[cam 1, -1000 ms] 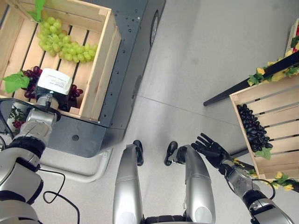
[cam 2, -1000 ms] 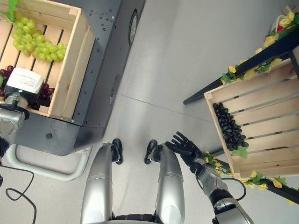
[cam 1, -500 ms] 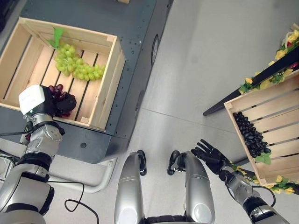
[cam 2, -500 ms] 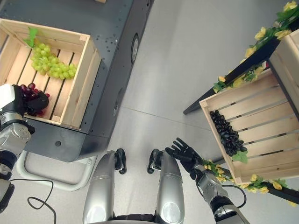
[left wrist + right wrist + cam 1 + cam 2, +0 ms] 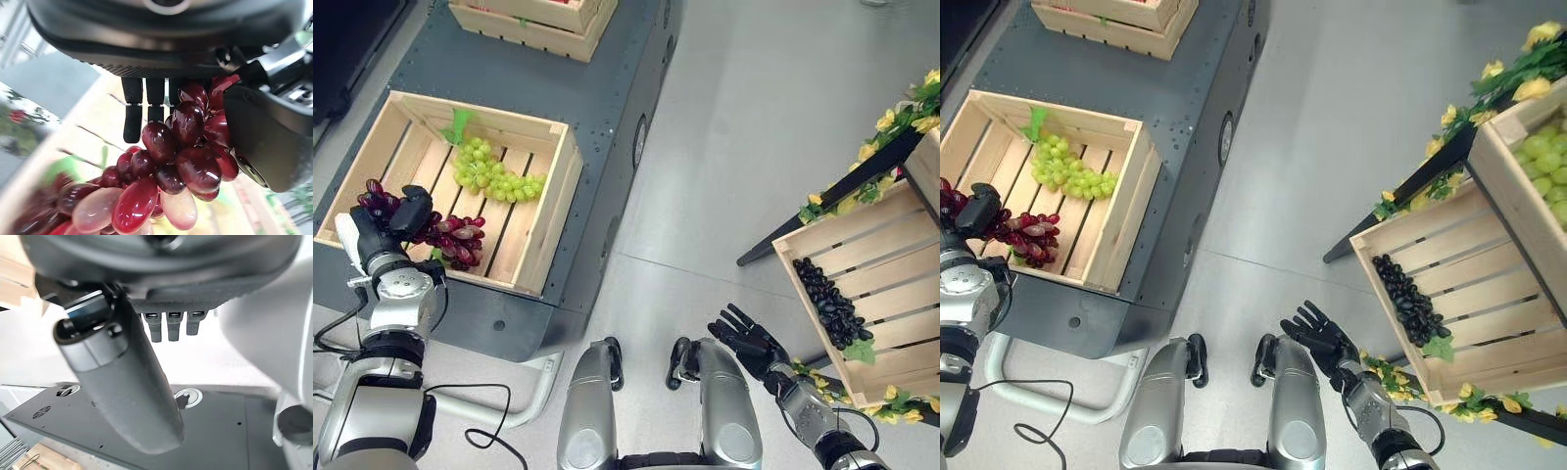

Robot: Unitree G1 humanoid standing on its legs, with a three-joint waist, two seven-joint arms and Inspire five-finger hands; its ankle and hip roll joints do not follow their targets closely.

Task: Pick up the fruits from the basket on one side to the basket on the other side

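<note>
Left eye view: the left robot hand [image 5: 399, 217] grips the red grapes [image 5: 450, 238] above the left crate [image 5: 553, 210]; green grapes [image 5: 494, 173] remain inside. Right eye view: the right robot hand [image 5: 1317, 335] hangs spread and empty; the right crate [image 5: 1489, 338] holds black grapes [image 5: 1408, 299]. Left wrist view: fingers [image 5: 133, 115] curl around the bunch. The carry across looks pending.

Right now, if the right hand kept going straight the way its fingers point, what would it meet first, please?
The right hand, open, points up and leftward across bare grey floor. The first thing in that line looks like the dark platform bearing the crate of green grapes, though depth is unclear.
</note>
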